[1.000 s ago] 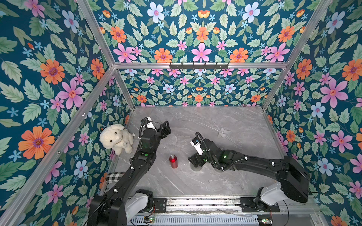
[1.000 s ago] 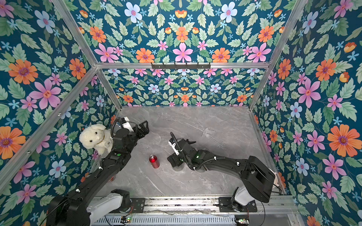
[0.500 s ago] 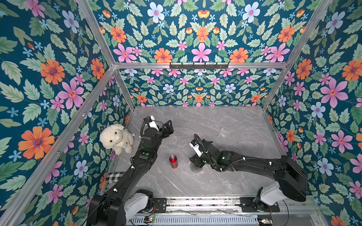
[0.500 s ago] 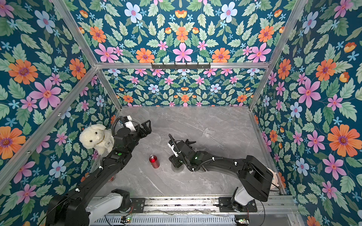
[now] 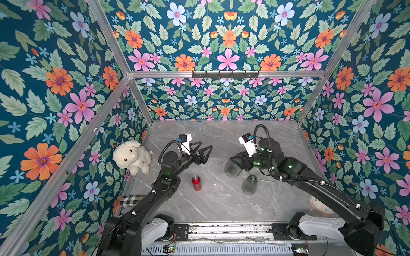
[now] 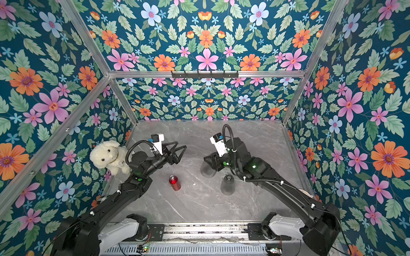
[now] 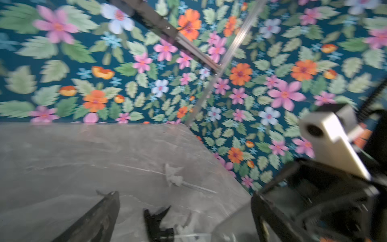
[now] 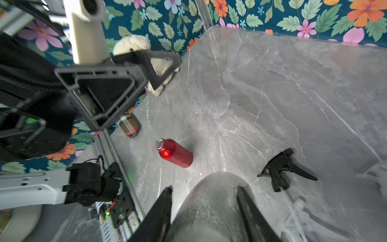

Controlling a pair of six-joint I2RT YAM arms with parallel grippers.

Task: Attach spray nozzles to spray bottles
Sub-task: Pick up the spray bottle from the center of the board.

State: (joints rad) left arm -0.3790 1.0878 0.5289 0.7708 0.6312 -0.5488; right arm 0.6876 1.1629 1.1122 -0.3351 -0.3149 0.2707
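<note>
My right gripper (image 5: 234, 163) (image 8: 204, 189) is shut on a smoky-grey spray bottle (image 5: 231, 169) (image 8: 209, 207), whose rounded end sticks out past the fingertips. A second grey spray bottle (image 5: 249, 185) stands upright just in front of that arm. The small red spray bottle (image 5: 196, 182) (image 8: 174, 153) stands open-necked between the arms. A black spray nozzle (image 8: 282, 169) (image 7: 157, 222) and two whitish ones (image 7: 174, 178) (image 7: 188, 226) lie on the table. My left gripper (image 5: 203, 153) (image 7: 184, 194) hangs open and empty above them.
A cream plush toy (image 5: 132, 156) sits against the left wall. A plaid item (image 5: 131, 199) lies at the front left edge and a round pale dial (image 5: 319, 204) at the front right. Floral walls close in three sides of the marble table (image 5: 221, 206).
My right gripper closed on the grey bottle and rose back and to the right, uncovering the second grey bottle. My left gripper opened fully and swung right.
</note>
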